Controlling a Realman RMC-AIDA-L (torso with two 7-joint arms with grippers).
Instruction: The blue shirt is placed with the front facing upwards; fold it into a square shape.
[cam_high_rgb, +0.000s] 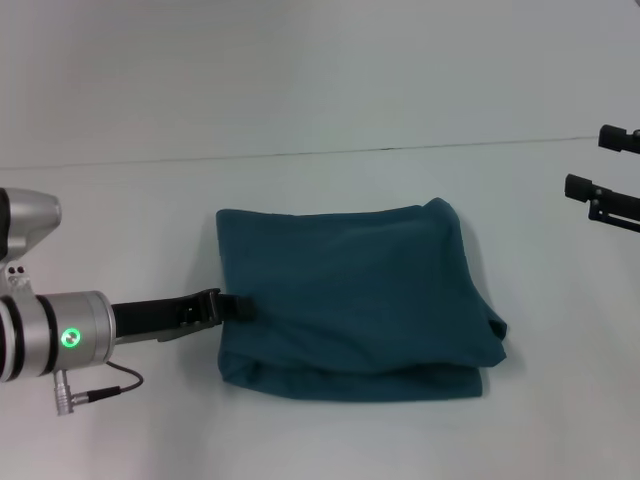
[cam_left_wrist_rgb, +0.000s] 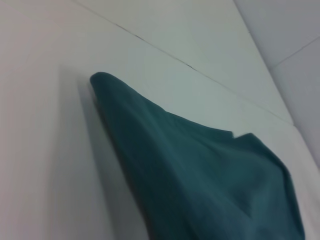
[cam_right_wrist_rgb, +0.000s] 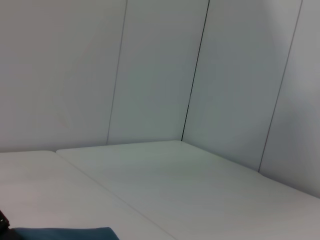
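Left gripper (cam_high_rgb: 232, 306): at the blue shirt (cam_high_rgb: 350, 298)'s left edge (fingers' state: cannot tell).
Right gripper (cam_high_rgb: 603, 162): parked right, fingers apart.
Risk: snagging the edge could undo the fold.

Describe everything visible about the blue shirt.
The blue shirt is dark teal, soft cotton-looking cloth, folded into a roughly square, layered bundle lying flat on the white table. No lettering or neckline shows. Its right edge bulges unevenly. The left gripper meets its left edge; the right gripper hangs apart.
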